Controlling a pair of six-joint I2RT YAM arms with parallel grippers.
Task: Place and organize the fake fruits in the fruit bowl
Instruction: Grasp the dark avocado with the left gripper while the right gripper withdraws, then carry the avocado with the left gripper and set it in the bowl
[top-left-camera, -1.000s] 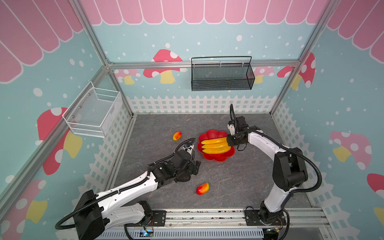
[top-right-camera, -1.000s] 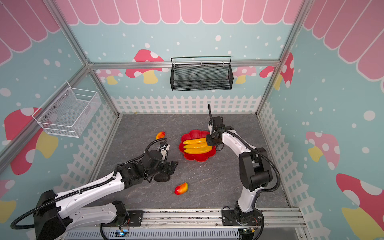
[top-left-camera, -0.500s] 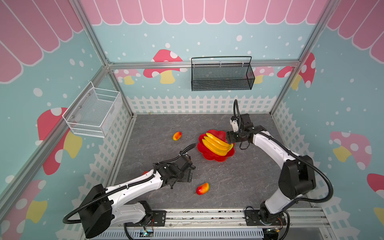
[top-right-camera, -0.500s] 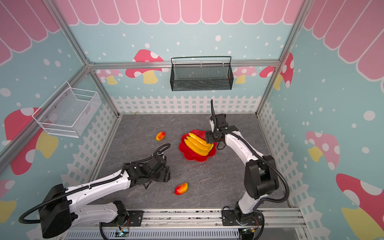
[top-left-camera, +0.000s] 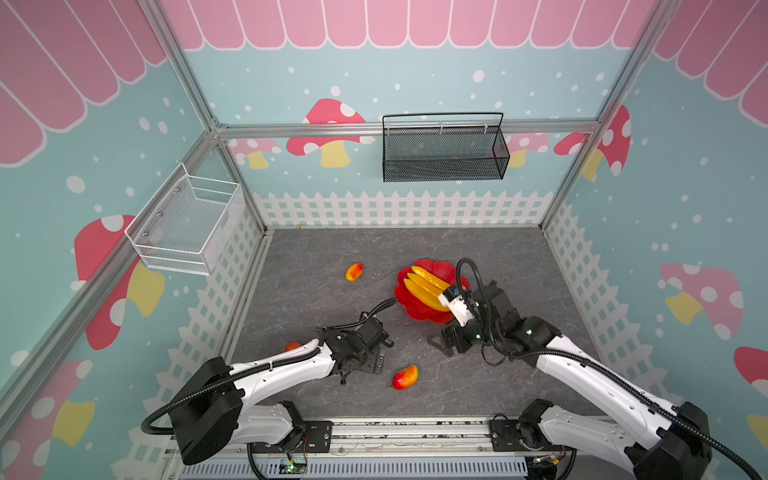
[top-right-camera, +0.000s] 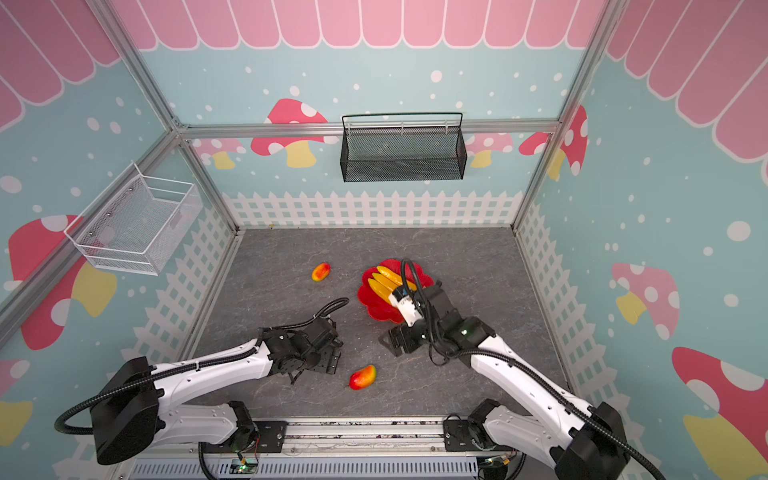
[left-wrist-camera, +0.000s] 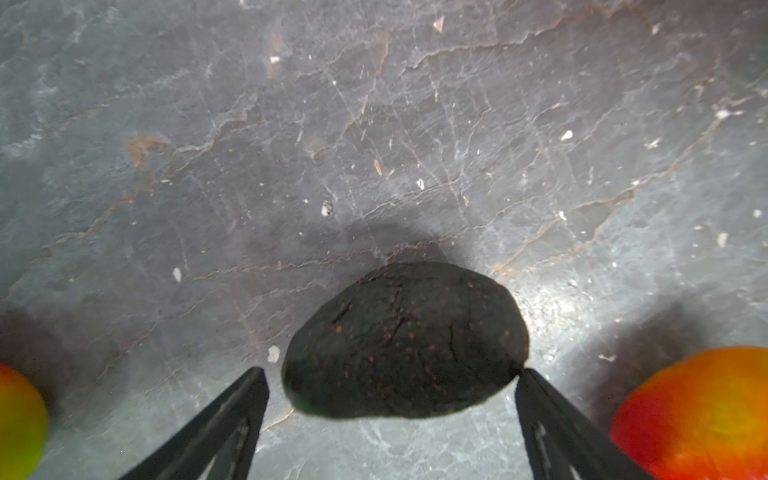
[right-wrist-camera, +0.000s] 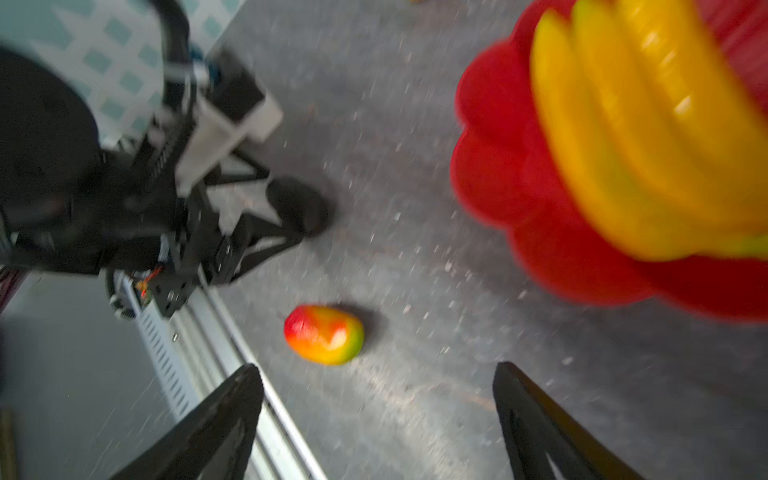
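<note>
The red fruit bowl (top-left-camera: 417, 309) (top-right-camera: 371, 305) (right-wrist-camera: 498, 183) sits mid-floor with the yellow bananas (top-left-camera: 428, 284) (top-right-camera: 386, 281) (right-wrist-camera: 648, 145) lying slantwise in it. My right gripper (top-left-camera: 442, 341) (top-right-camera: 391, 343) (right-wrist-camera: 376, 370) hovers open just in front of the bowl, holding nothing. My left gripper (top-left-camera: 372, 362) (top-right-camera: 330, 360) (left-wrist-camera: 390, 372) is open around the dark avocado (left-wrist-camera: 405, 340) (right-wrist-camera: 299, 205); one fingertip touches it. In both top views the avocado is hidden. Mangoes lie behind (top-left-camera: 354, 272) (top-right-camera: 321, 272), in front (top-left-camera: 405, 377) (top-right-camera: 363, 377) (right-wrist-camera: 324, 334) and beside my left arm (top-left-camera: 293, 345).
A black mesh basket (top-left-camera: 444, 153) hangs on the back wall and a white wire basket (top-left-camera: 187, 228) on the left wall. White picket fencing lines the grey floor. The metal rail (top-left-camera: 395, 432) with the arm bases runs along the front edge.
My right gripper has opened, let go of the bananas in the bowl and pulled back toward the front. The bananas have turned slantwise. My left gripper shifted nearer the front, over the avocado.
</note>
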